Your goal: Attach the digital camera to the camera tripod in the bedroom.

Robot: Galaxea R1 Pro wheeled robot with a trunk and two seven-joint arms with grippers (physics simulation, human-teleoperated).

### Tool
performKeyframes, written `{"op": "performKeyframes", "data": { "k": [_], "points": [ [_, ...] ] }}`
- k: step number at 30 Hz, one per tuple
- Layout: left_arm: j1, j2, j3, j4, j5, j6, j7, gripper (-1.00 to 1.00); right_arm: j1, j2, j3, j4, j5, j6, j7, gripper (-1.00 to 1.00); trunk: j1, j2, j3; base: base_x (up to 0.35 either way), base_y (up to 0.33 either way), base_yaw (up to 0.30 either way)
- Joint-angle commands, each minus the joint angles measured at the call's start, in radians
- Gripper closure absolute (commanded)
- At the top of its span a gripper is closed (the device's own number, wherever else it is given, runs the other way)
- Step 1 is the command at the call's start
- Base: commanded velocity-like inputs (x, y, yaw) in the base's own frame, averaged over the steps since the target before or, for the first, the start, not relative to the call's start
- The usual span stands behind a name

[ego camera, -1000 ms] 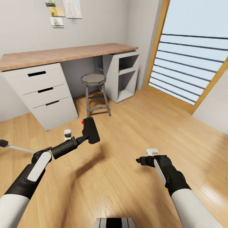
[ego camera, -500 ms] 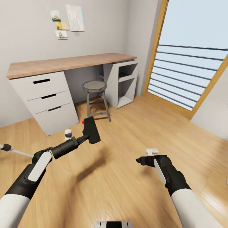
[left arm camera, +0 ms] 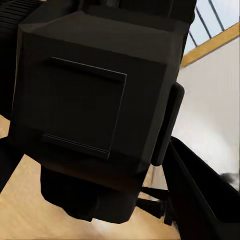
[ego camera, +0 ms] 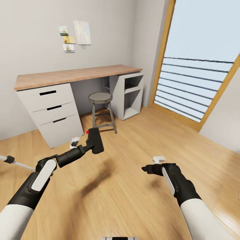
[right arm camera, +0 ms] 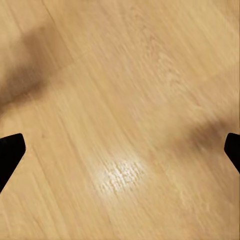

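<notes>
Camera (ego camera: pixel 95 140), boxy matte black, red button, in left gripper (ego camera: pixel 87 147)

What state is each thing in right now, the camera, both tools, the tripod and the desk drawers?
digital camera: held off the floor, red button up.
left tool: shut on the digital camera.
right tool: open, empty, above bare floor.
camera tripod: one leg visible at the edge; rest out of frame.
desk drawers: all three closed.

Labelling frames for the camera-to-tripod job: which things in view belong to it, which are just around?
Job:
- boxy matte-black digital camera, red button, in left gripper
- silver tripod leg, black joint

Just around:
- wood-topped white desk
- round grey stool
- right gripper, open
</notes>
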Motion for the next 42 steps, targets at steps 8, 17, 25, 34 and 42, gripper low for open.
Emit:
{"op": "performKeyframes", "data": {
  "k": [8,17,25,34,42],
  "points": [
    [-0.001,-0.038,-0.002,-0.049,0.014,0.005,0.274,1.0,0.0,-0.048,-0.005,-0.006,-0.022,-0.003,0.203,-1.0,-0.004,0.002,0.03,0.0,0.0,0.0],
    [0.0,-0.046,-0.003,-0.059,0.017,0.007,0.321,1.0,0.0,-0.102,-0.011,0.0,-0.054,-0.009,0.387,-1.0,-0.008,0.004,0.065,0.0,0.0,0.0],
    [-0.001,-0.047,-0.003,-0.053,0.019,0.009,0.329,1.0,0.0,-0.11,-0.012,0.001,-0.058,-0.009,0.418,-1.0,-0.011,0.006,0.096,0.0,0.0,0.0],
    [0.0,-0.048,-0.003,-0.052,0.02,0.009,0.329,1.0,0.0,-0.109,-0.012,0.001,-0.059,-0.009,0.422,-1.0,-0.015,0.008,0.131,0.0,0.0,0.0],
    [-0.001,-0.048,-0.003,-0.053,0.021,0.011,0.328,1.0,0.0,-0.102,-0.011,0.005,-0.058,-0.012,0.419,-1.0,-0.019,0.01,0.162,0.0,0.0,0.0]
  ]
}}
